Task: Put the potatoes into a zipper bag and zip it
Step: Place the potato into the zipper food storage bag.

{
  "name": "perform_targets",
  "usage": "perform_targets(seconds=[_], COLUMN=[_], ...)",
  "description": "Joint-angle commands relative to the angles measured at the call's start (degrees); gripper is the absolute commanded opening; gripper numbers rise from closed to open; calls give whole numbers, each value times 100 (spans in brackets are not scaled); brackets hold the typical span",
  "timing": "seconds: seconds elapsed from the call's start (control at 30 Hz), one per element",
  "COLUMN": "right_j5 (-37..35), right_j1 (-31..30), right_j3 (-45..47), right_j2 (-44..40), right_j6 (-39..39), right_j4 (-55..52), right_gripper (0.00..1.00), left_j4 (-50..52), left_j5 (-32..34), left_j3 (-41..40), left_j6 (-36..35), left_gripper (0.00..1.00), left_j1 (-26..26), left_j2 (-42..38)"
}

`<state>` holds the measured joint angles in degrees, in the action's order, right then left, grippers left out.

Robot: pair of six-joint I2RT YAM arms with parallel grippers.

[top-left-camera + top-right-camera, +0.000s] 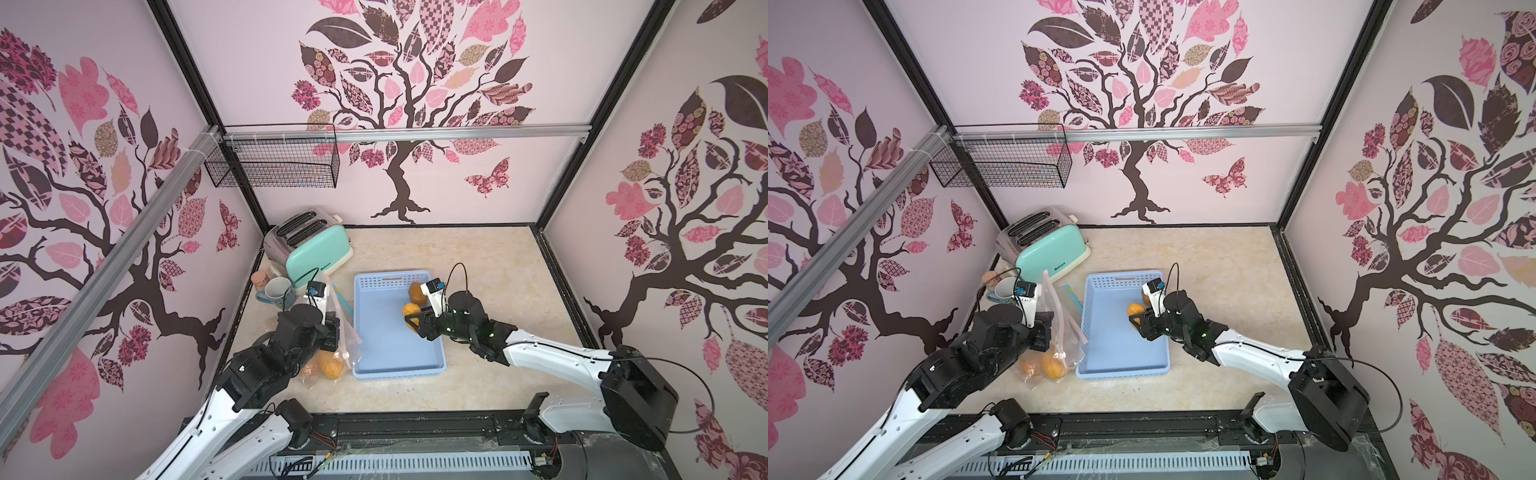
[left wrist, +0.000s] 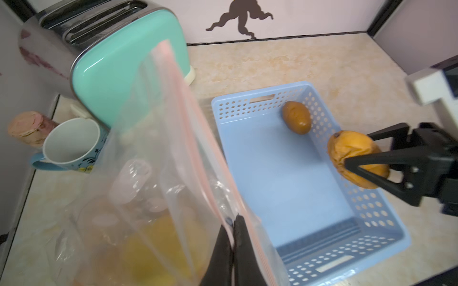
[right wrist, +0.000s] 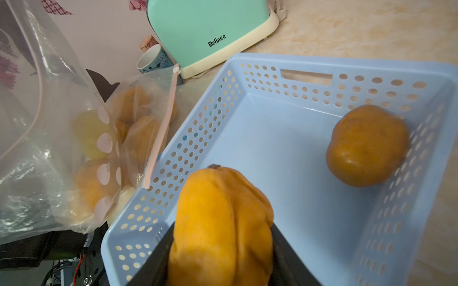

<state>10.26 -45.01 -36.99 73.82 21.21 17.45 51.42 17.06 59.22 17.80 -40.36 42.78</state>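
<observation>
Two potatoes are at the blue basket [image 1: 390, 349]: a tan potato [image 3: 366, 146] lies against its far right wall, and a wrinkled orange potato [image 3: 223, 222] is clamped between the right gripper's [image 2: 357, 151] jaws over the basket's right side. Several more potatoes [image 1: 332, 366] sit inside the clear zipper bag [image 2: 161, 148], just left of the basket. The left gripper [image 2: 233, 227] is closed tight on the bag's pink-striped rim, holding it up.

L gripper [image 2: 233, 222] fully closed, R gripper [image 2: 358, 149] in mid-width grip

White links [image 1: 557, 353], blk joints [image 1: 463, 309] + cables [image 1: 457, 263], blk L claw [image 2: 234, 222], R claw [image 2: 357, 148]
</observation>
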Motion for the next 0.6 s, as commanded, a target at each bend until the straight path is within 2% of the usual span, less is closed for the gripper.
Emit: perform_targets(seconds=[0.0, 0.1, 0.23, 0.37, 0.57], right_j5=[-92, -367, -832, -1165, -1048], right_j1=[-3, 1, 0, 1, 2], right_j3=[29, 129, 217, 272, 186], right_j2=[-475, -791, -1264, -1712, -1974], right_j6=[59, -6, -92, -183, -158], right_j4=[408, 367, 180, 59, -85], right_gripper=[48, 48, 48, 48, 48], left_j4=[-95, -272, -583, -1133, -2180], left_j5=[-938, -1290, -1638, -2025, -2720], left_j3=[1091, 1536, 1575, 1100, 265], left_j6=[-135, -67, 88, 353, 993], left_gripper=[0, 0, 0, 0, 0], left_j1=[28, 19, 17, 19, 16], left_j2=[661, 1256, 1804, 2234, 2694])
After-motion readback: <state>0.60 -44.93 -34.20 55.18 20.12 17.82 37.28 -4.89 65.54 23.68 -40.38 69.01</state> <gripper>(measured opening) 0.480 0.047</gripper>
